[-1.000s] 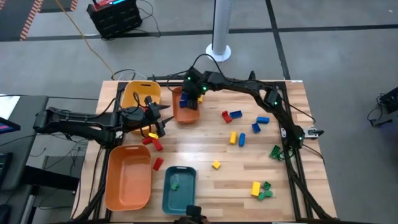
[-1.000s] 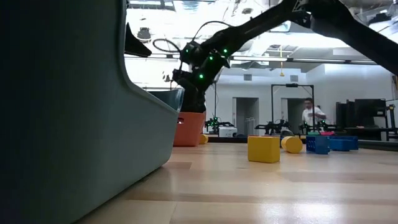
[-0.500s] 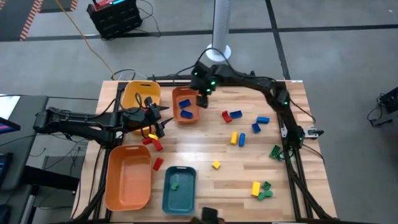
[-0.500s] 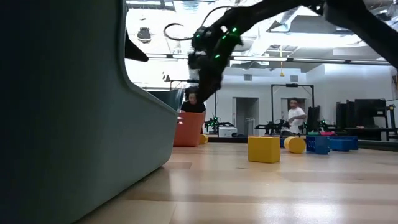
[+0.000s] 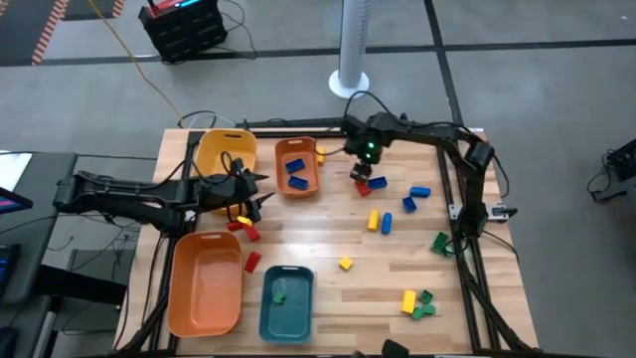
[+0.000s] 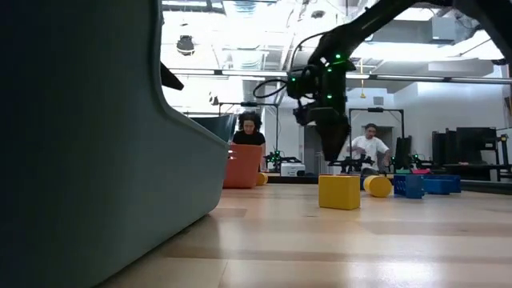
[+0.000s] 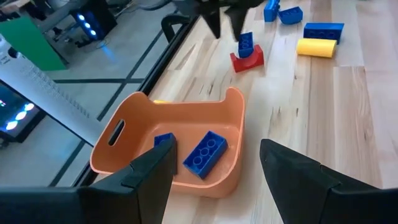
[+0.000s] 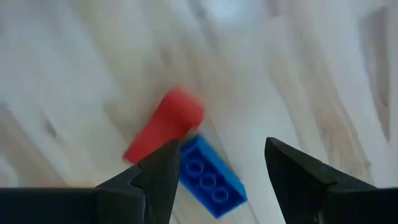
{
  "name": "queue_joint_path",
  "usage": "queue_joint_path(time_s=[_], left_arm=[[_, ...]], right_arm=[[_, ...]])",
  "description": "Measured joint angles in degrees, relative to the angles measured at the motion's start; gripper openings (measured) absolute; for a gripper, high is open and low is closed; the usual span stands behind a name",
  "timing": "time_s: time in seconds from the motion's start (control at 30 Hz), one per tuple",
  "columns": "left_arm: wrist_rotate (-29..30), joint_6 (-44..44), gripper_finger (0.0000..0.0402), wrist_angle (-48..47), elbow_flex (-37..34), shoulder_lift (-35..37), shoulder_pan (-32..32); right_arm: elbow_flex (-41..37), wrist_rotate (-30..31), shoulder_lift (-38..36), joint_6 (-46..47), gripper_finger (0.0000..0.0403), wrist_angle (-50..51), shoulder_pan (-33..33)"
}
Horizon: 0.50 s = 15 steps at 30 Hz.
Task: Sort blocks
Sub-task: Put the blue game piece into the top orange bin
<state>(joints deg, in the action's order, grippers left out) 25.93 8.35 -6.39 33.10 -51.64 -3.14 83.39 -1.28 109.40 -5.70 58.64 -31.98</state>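
The blocks are small red, blue, yellow and green bricks scattered over the wooden table. My right gripper (image 5: 363, 171) hangs open above a red block (image 8: 165, 124) and a blue block (image 8: 211, 177) that lie side by side (image 5: 370, 184); in its wrist view (image 8: 221, 144) both show between the fingers, untouched. Two blue blocks (image 7: 204, 152) lie in the small orange tray (image 5: 296, 166). My left gripper (image 5: 248, 197) waits open (image 7: 217, 149) near that tray, beside red and yellow blocks (image 5: 241, 223).
A yellow tray (image 5: 225, 154) sits at the far left and a large orange tray (image 5: 206, 281) at the near left. Beside that one is a teal tray (image 5: 286, 301) holding a green block. Loose blocks (image 5: 381, 222) lie mid-table and near right (image 5: 415, 302). People show in the room behind.
My right gripper has moved from above the small orange tray toward the table's right and near edge. It has come over the red and blue pair. The two blue blocks in the tray, covered by the arm before, now show.
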Motion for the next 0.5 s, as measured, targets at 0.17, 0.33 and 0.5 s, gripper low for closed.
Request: queue_joint_path(time_s=[0.17,0.33,0.5], left_arm=[[-0.42,0.12,0.0231,0.01,0.0,0.0,0.0],[-1.7,0.14,0.0231,0.12,0.0,0.0,0.0],[-1.67,0.8,0.0231,0.12,0.0,0.0,0.0]], right_arm=[[-6.37,0.15,-2.44,-12.13,0.0245,-1.45,0.25],[-9.21,0.16,-3.5,-19.34,0.0245,-1.69,-1.19],[-11.92,0.22,-3.27,-23.08,0.0245,-3.78,-1.45]])
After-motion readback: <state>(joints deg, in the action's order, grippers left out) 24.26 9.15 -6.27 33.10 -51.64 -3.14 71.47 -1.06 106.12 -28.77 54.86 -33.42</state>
